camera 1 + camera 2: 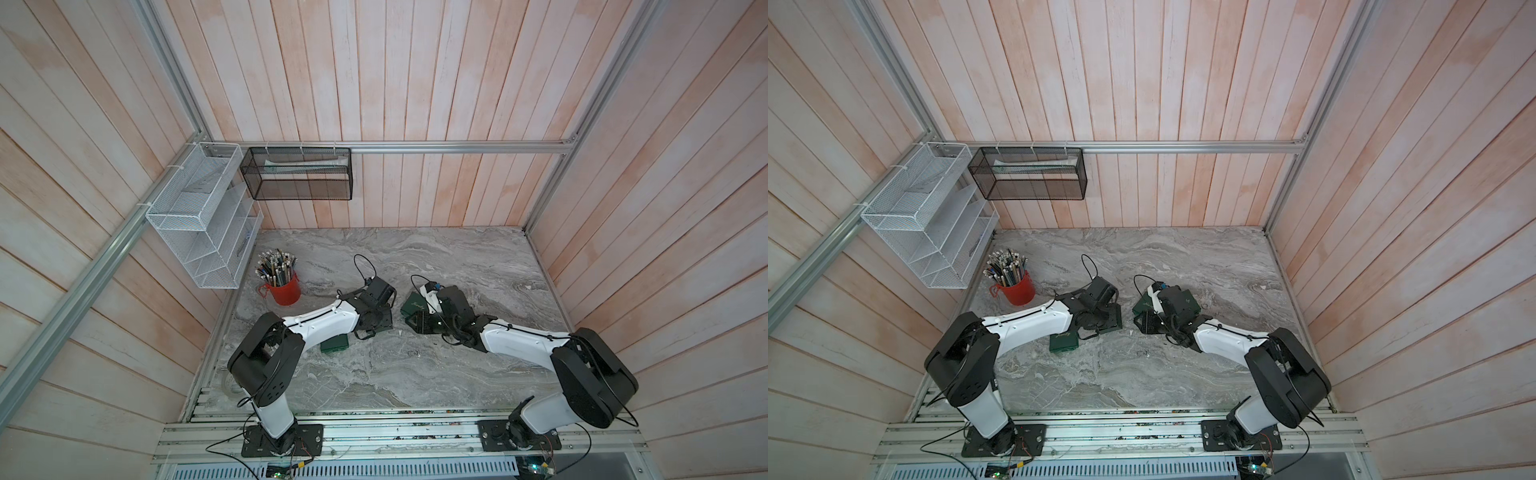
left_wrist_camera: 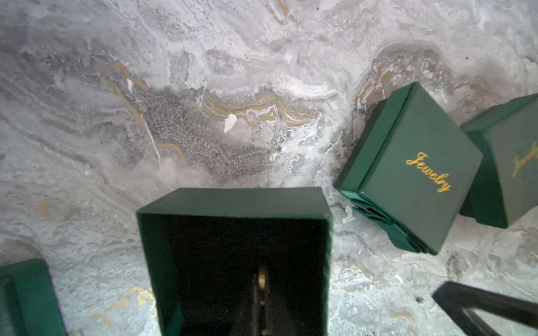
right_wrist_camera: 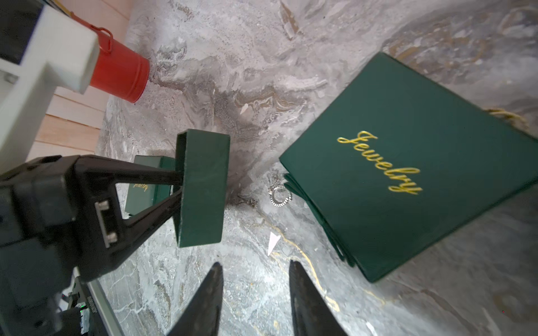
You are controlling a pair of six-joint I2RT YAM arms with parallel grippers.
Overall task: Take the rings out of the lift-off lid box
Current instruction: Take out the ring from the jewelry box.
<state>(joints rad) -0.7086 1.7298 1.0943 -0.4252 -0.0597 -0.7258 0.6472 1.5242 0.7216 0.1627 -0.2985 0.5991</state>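
Note:
One ring (image 3: 279,196), small and silvery, lies on the marble beside the edge of a green "Jewelry" box (image 3: 407,163). My left gripper (image 3: 179,186) is shut on an open green half of a lift-off lid box (image 3: 201,186), held off the table. In the left wrist view, that half (image 2: 233,203) shows its dark hollow side, with my left gripper (image 2: 262,291) inside it. My right gripper (image 3: 254,266) stands open over bare marble, a short way from the ring. In both top views the wrists hide the ring.
A white scrap (image 3: 273,240) lies between my right gripper and the ring. One more closed green box lies close to the one by the ring, and another green box (image 1: 334,344) sits under my left forearm. A red cup of pencils (image 1: 284,286) stands at the back left.

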